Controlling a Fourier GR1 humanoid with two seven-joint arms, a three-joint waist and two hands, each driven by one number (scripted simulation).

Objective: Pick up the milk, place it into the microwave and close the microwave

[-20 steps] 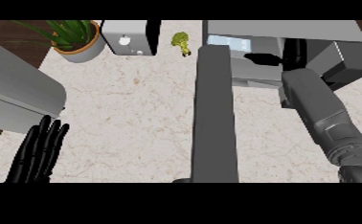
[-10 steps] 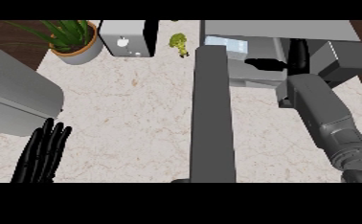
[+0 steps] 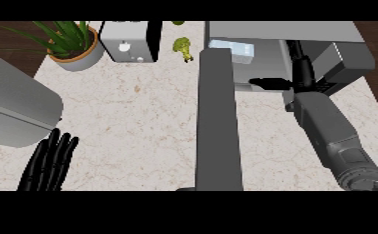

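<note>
Beside boxy milk (image 3: 235, 51), right hand (image 3: 284, 83)

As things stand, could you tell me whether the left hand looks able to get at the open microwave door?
Probably yes. The left hand rests open at the lower left, and only bare counter lies between it and the microwave door, which juts out toward the robot. It would need to sweep across to the right.

Matt marble-look counter (image 3: 140, 113)
</note>
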